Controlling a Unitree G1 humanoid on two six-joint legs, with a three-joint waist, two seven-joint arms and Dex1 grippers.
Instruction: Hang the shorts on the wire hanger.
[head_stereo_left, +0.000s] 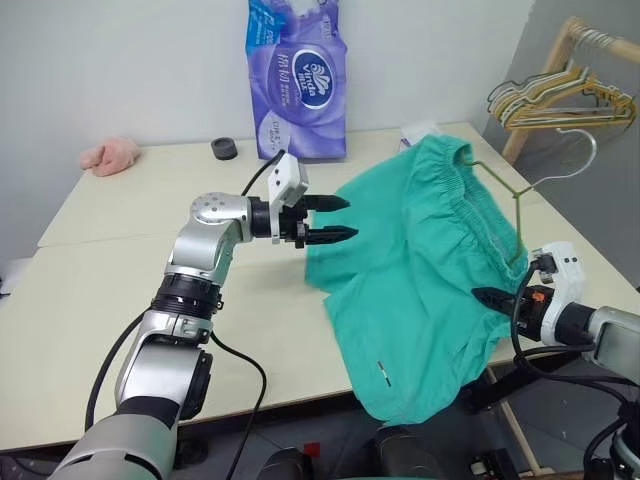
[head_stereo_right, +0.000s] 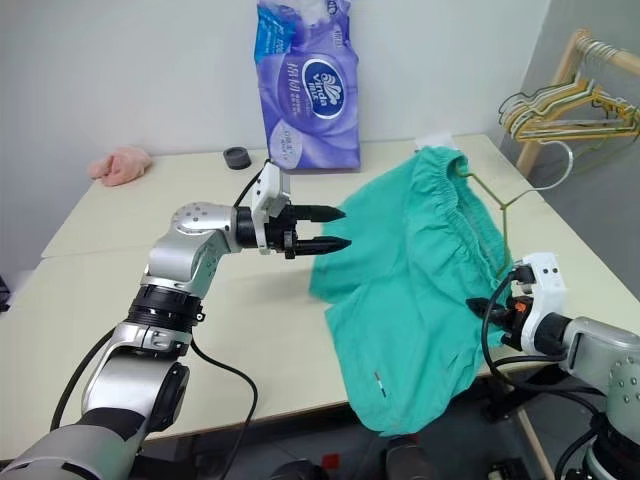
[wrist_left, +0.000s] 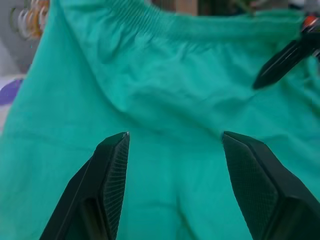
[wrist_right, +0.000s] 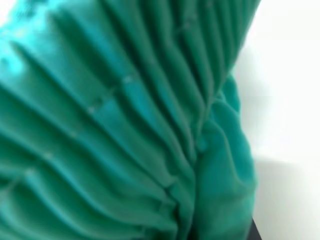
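Shorts (head_stereo_left: 420, 280) of teal-green fabric hang spread over the right edge of a cream table (head_stereo_left: 140, 300), their gathered waistband lifted along the right side and one leg drooping past the table's front edge. The wire hanger (head_stereo_left: 520, 195), thin and olive-gold, runs into the waistband near its top corner, its hook curving out to the right. The left gripper (head_stereo_left: 335, 220) hovers level just beside the shorts' left edge, its two black fingers parted and holding nothing; the left wrist view looks between them onto the green cloth. The right gripper (head_stereo_left: 500, 298), at the shorts' lower right side, is clamped closed on the bunched waistband, whose pleats crowd the right wrist view. Behind, against the wall, stand a purple tissue pack (head_stereo_left: 298, 80), a small black ring (head_stereo_left: 225, 149) and a pink fluffy cloth (head_stereo_left: 111, 155); a bunch of hangers (head_stereo_left: 565, 95) hangs on a wooden rack at right
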